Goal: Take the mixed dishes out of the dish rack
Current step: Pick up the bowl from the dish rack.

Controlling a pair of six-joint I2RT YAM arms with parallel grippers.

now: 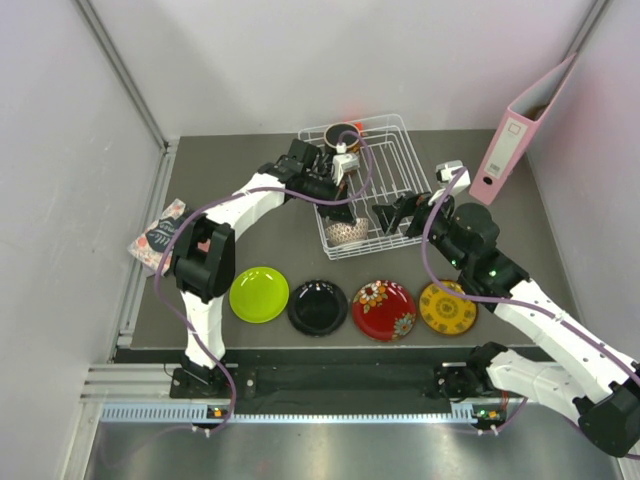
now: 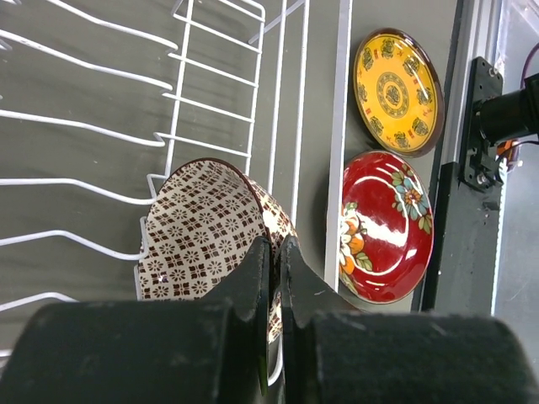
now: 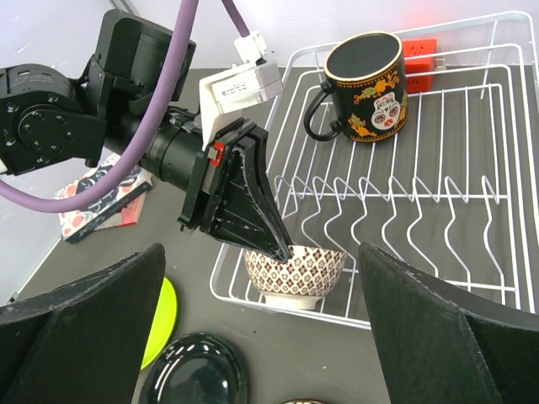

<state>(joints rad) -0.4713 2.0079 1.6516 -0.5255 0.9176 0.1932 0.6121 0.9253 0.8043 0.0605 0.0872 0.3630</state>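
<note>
Now, your white wire dish rack point(image 1: 395, 160) stands at the far middle of the dark grey table point(image 1: 200, 180) and holds two things. A beige lattice-patterned bowl point(image 3: 295, 268) sits tipped on its side in its near left corner, and a dark mug point(image 3: 366, 84) with a white and orange print stands in its far left corner.

Four small round plates lie in a row on the table before the rack: a lime green plate point(image 1: 259, 294), a glossy black plate point(image 1: 318, 307), a red floral plate point(image 1: 384, 309) and a yellow patterned plate point(image 1: 447, 307).

Your left gripper point(image 3: 285, 250) is pinched tight on the bowl's rim. Your right gripper point(image 1: 395, 215) hangs over the rack's near right part, jaws spread wide, holding nothing.
</note>
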